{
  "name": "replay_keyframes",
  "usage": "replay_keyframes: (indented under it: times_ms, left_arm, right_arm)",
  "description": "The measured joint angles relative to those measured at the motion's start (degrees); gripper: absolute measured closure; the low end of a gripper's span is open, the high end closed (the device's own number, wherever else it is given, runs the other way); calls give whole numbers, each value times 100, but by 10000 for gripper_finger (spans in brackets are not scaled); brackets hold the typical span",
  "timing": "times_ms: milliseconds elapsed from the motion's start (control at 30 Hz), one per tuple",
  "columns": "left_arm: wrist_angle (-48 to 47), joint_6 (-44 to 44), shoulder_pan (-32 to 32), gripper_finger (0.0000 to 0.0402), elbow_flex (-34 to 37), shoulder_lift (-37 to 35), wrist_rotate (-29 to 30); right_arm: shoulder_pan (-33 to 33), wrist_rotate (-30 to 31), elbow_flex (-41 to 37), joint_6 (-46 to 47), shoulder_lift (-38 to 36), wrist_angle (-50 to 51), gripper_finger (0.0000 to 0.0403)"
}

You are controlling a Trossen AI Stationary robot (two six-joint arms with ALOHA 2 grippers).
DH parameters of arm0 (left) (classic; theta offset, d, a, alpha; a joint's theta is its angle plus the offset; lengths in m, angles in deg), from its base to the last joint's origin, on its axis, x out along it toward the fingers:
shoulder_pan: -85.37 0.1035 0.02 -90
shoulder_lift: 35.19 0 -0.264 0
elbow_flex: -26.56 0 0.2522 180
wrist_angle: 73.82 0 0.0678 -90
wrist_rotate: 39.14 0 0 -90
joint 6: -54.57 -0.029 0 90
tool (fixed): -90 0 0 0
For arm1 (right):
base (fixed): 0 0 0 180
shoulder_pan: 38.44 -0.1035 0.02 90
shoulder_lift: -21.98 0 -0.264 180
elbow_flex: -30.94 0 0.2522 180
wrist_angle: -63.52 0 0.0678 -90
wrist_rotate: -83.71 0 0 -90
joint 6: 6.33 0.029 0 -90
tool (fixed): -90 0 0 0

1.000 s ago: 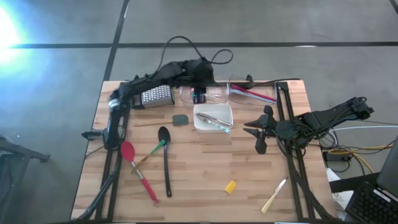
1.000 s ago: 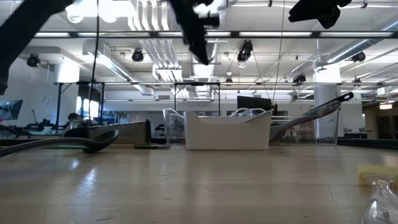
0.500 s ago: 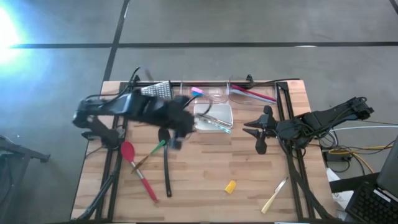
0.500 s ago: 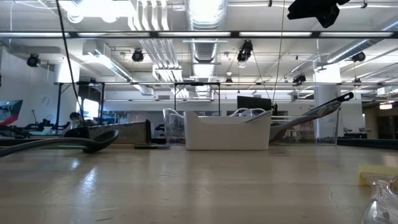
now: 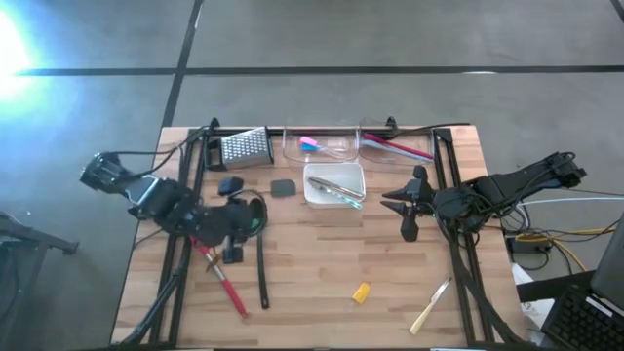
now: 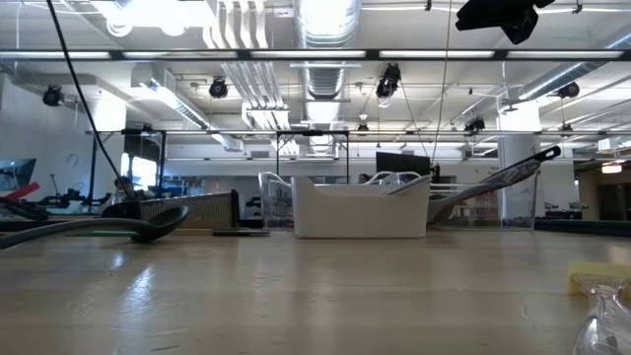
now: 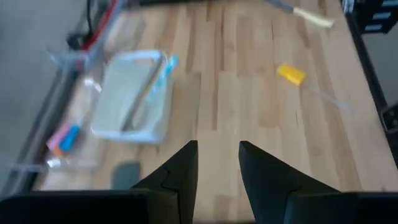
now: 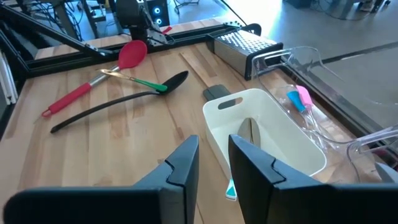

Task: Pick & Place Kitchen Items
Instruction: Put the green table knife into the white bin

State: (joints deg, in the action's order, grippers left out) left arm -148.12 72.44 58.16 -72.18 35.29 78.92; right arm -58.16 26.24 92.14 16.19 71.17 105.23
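Observation:
A red spatula (image 5: 222, 281), a black spoon (image 5: 261, 271) and a green-handled utensil (image 8: 140, 81) lie flat on the table's left half. My left gripper (image 5: 244, 232) hovers open high over their heads, with nothing between its fingers (image 7: 186, 163). A yellow piece (image 5: 362, 292) and a wooden-handled utensil (image 5: 429, 310) lie near the front right. Tongs lie in the white tray (image 5: 314, 191). A pink and blue piece (image 5: 310, 145) and red utensils (image 5: 400, 147) rest in the clear bins. My right gripper (image 5: 406, 203) waits open to the right of the tray, empty (image 8: 212, 140).
A steel box grater (image 5: 244, 146) stands at the far left, and a small dark square (image 5: 283, 186) lies beside the tray. Black frame rails (image 5: 450, 195) run along both sides of the table. Bare wood lies in the middle near the front.
My left arm has swung from above the far clear bin toward the table's left and near side, and its gripper now hangs over the spoon and spatula heads. With the arm gone, the grater and the pink and blue piece in the bin show.

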Motion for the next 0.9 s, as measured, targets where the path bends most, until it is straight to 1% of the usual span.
replay_keyframes:
  times_ms: [100, 300, 400, 500, 633, 733, 900]
  left_arm:
    - [7, 528, -61, 280, 532, -198, 6]
    - [5, 1938, 18, 280, 1708, -431, 37]
    - [-44, 2606, 110, 280, 2210, -463, -261]
    - [-50, 2848, 188, 280, 2627, -457, -690]
    - [-83, 3090, 355, 270, 3115, -455, -763]
    - [-209, 3284, 529, 246, 3448, -455, -881]
    - [-165, 3333, 765, 199, 3924, -453, -1379]
  right_arm:
    - [0, 0, 0, 0, 0, -17, 314]
    - [0, 2, 0, -4, 0, -134, 310]
    - [0, 2, 0, -22, -4, -188, 314]
    - [0, 2, 0, -22, -4, -198, 319]
    - [0, 4, 0, -23, -4, -270, 323]
    - [0, 4, 0, -22, -4, -352, 322]
    - [0, 4, 0, -15, -4, -352, 313]
